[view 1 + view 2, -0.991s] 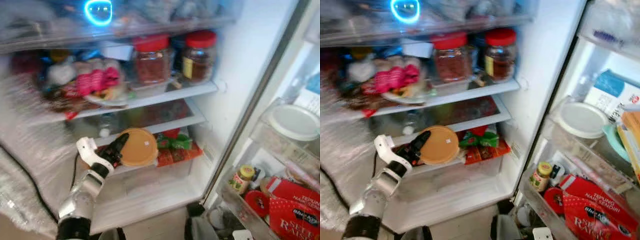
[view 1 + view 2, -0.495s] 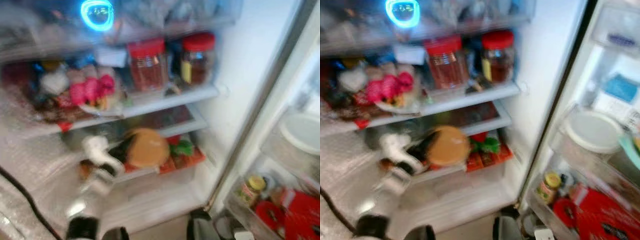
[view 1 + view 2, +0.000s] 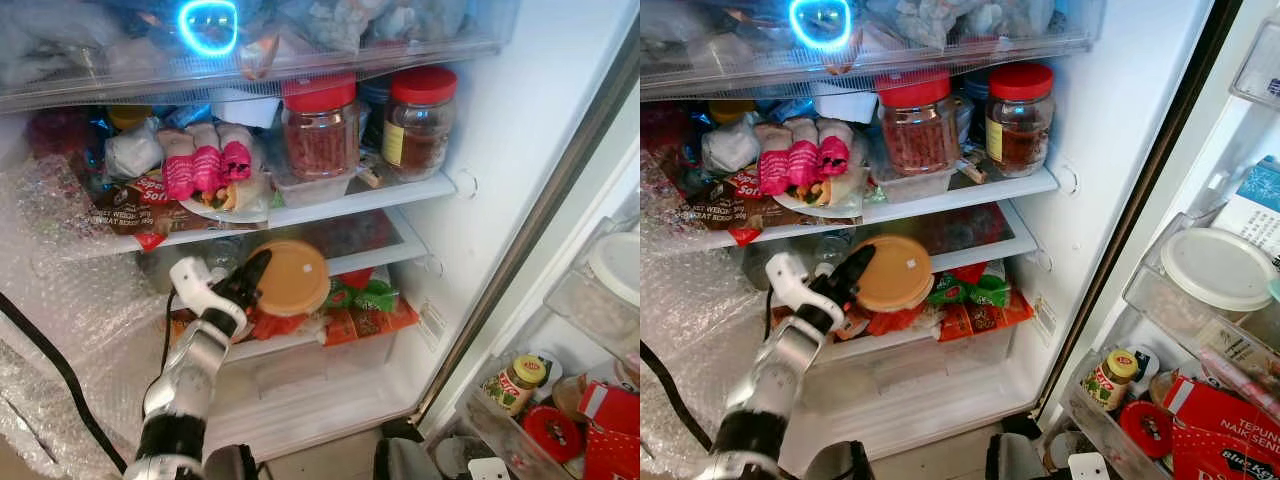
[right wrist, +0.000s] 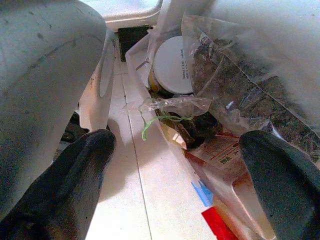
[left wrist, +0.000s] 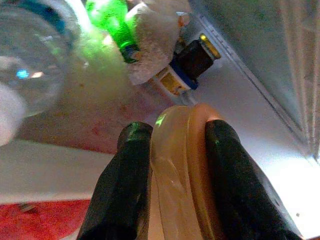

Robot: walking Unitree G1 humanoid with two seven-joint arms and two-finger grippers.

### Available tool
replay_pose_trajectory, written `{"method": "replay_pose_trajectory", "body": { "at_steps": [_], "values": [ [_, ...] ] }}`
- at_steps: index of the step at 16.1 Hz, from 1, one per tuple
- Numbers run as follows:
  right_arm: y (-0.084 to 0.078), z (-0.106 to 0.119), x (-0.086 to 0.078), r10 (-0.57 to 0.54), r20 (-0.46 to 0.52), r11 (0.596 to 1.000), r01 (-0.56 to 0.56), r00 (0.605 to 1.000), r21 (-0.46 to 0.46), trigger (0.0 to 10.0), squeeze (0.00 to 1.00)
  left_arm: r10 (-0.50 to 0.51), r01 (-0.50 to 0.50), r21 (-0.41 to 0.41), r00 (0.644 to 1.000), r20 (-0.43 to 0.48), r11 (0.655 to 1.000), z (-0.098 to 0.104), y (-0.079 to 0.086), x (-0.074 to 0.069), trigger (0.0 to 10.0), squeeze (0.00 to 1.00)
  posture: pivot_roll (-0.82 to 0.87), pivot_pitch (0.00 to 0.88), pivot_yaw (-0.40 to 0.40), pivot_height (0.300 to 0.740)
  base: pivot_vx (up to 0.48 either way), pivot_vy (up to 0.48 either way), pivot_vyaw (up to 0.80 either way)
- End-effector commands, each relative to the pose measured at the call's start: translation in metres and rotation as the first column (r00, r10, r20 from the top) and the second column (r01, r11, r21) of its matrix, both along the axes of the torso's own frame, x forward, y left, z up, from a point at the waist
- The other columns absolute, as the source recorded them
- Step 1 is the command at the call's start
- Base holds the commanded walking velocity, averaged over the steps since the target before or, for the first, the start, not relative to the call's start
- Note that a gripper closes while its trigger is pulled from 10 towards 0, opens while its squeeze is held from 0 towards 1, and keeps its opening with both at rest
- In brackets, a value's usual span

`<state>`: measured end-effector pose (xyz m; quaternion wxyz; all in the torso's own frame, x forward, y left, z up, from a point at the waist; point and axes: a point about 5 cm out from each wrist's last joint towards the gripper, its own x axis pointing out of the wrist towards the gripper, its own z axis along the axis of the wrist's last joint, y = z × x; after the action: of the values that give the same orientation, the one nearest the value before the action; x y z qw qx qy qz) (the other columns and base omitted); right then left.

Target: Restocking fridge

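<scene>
The open fridge [image 3: 480, 120] stands before the robot, its door bins at the right and bubble wrap [image 3: 60, 300] draped down the left side. Nearest, the silver left arm reaches up into the lower compartment. Its left tool [image 3: 250, 283] is clamped on the edge of a tub [image 3: 291, 277] with an orange lid; the left wrist view shows a black finger [image 5: 127, 185] on each side of the tub's rim.

A second ago the tub sat lower, just over the red packets [image 3: 350, 322]. Now it is raised and tilted, its lid facing outward, level with the front lip of the narrow glass shelf [image 3: 395, 240] — so I judge the tub is being fed into the gap above that shelf, and is not yet set down. The view has also shifted, so part of that change is the camera.

The right tool [image 4: 180, 165] hangs low by a door bin with its fingers spread wide, holding nothing.

Farther in and higher, the upper shelf carries pink-wrapped rolls [image 3: 205, 165] and two red-capped jars [image 3: 320, 125] — already crowded, with little room left there.
</scene>
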<state>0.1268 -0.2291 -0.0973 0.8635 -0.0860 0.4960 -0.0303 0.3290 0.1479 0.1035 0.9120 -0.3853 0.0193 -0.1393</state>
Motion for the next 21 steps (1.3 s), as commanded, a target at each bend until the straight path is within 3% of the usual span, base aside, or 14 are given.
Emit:
{"method": "replay_pose_trajectory", "body": {
  "at_steps": [1, 4, 8, 17, 21],
  "values": [
    [0.001, 0.000, 0.001, 0.002, 0.008, 1.000, -0.002, 1.000, 0.004, 10.0, 0.00, 0.011, -0.011, -0.007, 1.000, 0.008, 1.000, 0.004, -0.002, 0.006, 10.0, 0.00, -0.13, 0.000, 0.003, 0.602, 0.000, 0.000, 0.00],
    [0.002, 0.000, 0.001, 0.000, 0.007, 1.000, 0.000, 1.000, 0.005, 10.0, 0.00, 0.045, -0.045, -0.006, 0.999, 0.005, 0.999, 0.009, -0.010, 0.018, 10.0, 0.00, -0.14, 0.000, 0.005, 0.602, 0.000, 0.000, 0.00],
    [0.001, -0.001, -0.002, -0.004, 0.003, 1.000, 0.004, 1.000, 0.005, 10.0, 0.00, 0.135, -0.135, 0.005, 0.990, -0.031, 0.991, 0.013, -0.004, 0.035, 10.0, 0.00, -0.16, 0.021, 0.012, 0.602, 0.000, 0.000, 0.00],
    [-0.002, -0.003, -0.016, -0.014, -0.013, 1.000, 0.014, 1.000, -0.001, 10.0, 0.00, 0.303, -0.307, -0.053, 0.950, -0.074, 0.950, 0.015, 0.013, 0.047, 10.0, 0.00, -0.20, 0.075, 0.006, 0.602, 0.000, 0.000, 0.00],
    [-0.003, -0.004, -0.020, -0.010, -0.017, 1.000, 0.010, 1.000, -0.004, 10.0, 0.00, 0.303, -0.308, -0.066, 0.950, -0.076, 0.949, 0.018, 0.008, 0.051, 10.0, 0.00, -0.21, 0.092, 0.006, 0.602, 0.000, 0.000, 0.00]
  ]
}}
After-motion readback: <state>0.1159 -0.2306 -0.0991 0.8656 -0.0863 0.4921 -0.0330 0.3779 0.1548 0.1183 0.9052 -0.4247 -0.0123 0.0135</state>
